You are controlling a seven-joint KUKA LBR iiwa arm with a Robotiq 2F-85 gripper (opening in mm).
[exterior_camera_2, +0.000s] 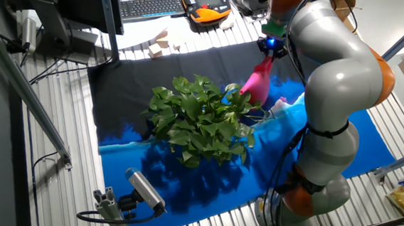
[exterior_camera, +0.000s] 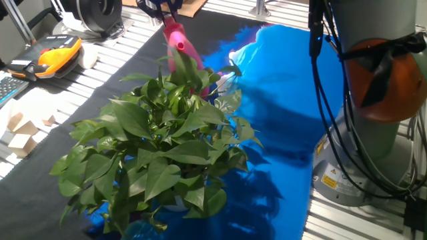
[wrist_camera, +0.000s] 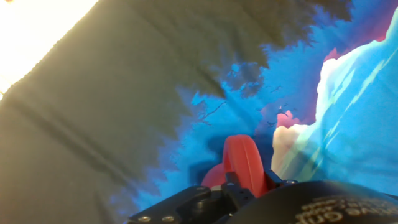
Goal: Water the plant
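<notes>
Plant (exterior_camera: 160, 147) sits just beside the pink watering can (exterior_camera: 181, 50) the tool (exterior_camera: 162, 10) holds.

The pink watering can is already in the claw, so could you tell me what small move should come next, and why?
Probably tip it a little further toward the plant. The pink watering can hangs tilted from the claw at the foliage's far edge, and no water is visible.

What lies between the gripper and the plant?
The pink watering can: the gripper holds its top, and its lower end reaches the plant leaves. Both fixed views show this.
</notes>
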